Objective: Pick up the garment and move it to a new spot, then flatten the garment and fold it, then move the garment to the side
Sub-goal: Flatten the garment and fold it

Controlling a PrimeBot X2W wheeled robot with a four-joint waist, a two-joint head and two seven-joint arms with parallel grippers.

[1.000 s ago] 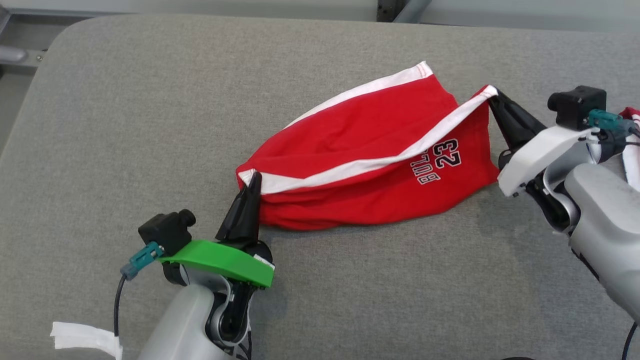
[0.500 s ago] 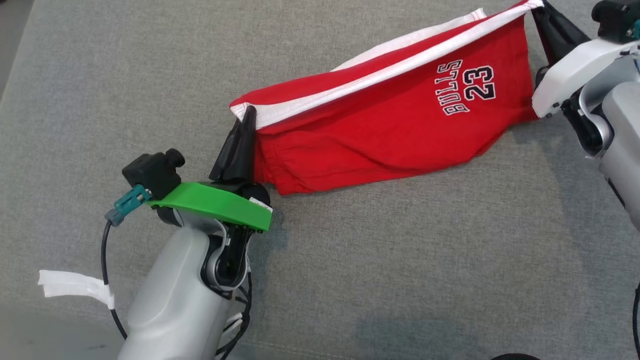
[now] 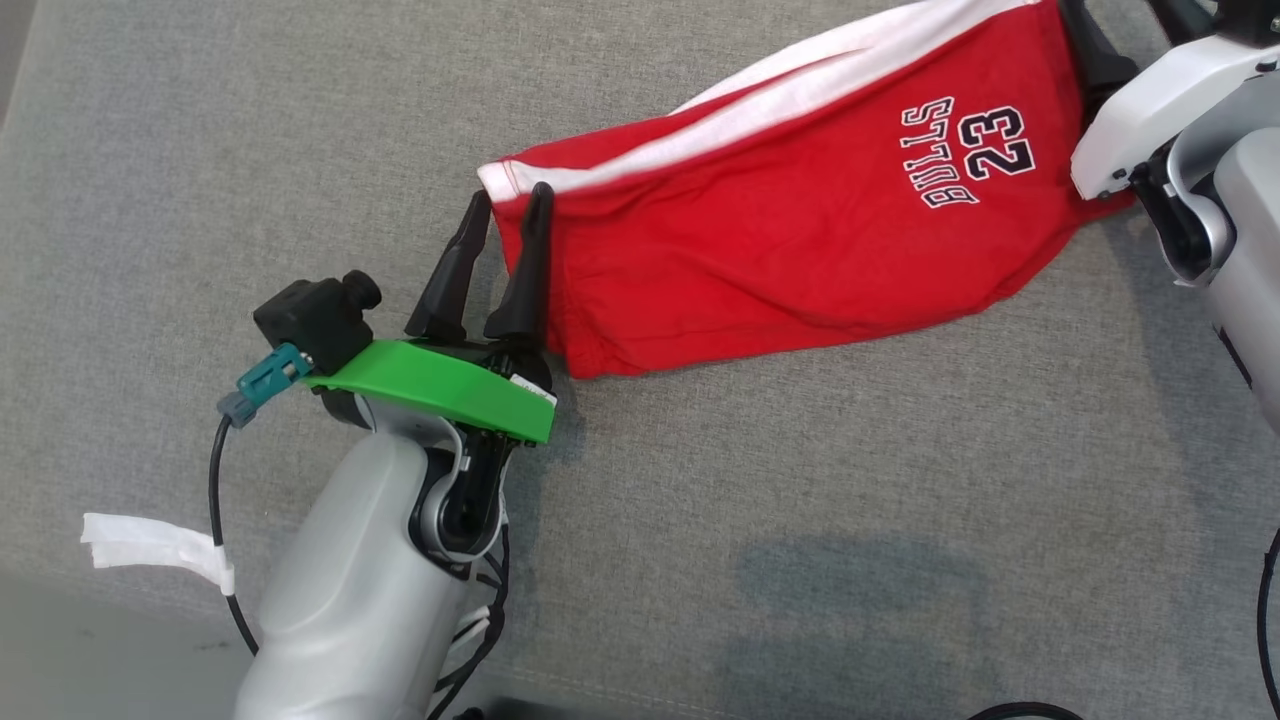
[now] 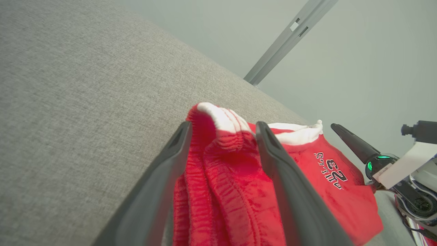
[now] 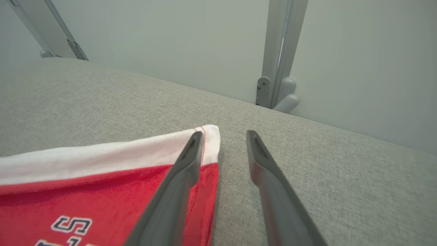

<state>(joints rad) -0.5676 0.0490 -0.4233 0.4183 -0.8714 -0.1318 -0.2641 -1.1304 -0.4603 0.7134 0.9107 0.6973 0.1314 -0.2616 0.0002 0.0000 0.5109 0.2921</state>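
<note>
The garment (image 3: 780, 230) is a pair of red shorts with white side stripes and a "BULLS 23" print, lying stretched out on the grey padded surface (image 3: 800, 500). My left gripper (image 3: 505, 205) is at its near-left end with its jaws open. In the left wrist view the bunched waistband (image 4: 225, 177) lies loosely between the two fingers (image 4: 164, 177). My right gripper (image 5: 224, 134) is open at the far-right corner. Its left finger (image 5: 181, 177) lies over the white hem (image 5: 102, 153), and bare grey fabric shows in the gap.
The padded surface stretches wide to the left and toward me. Its far edge (image 5: 307, 119) meets a pale wall with a metal post (image 5: 280, 51). A strip of white tape (image 3: 150, 545) hangs on my left arm's cable.
Both grippers have opened and let go of the garment's corners, and the cloth now rests slack on the surface. The head camera has shifted, so the whole scene has moved in that view.
</note>
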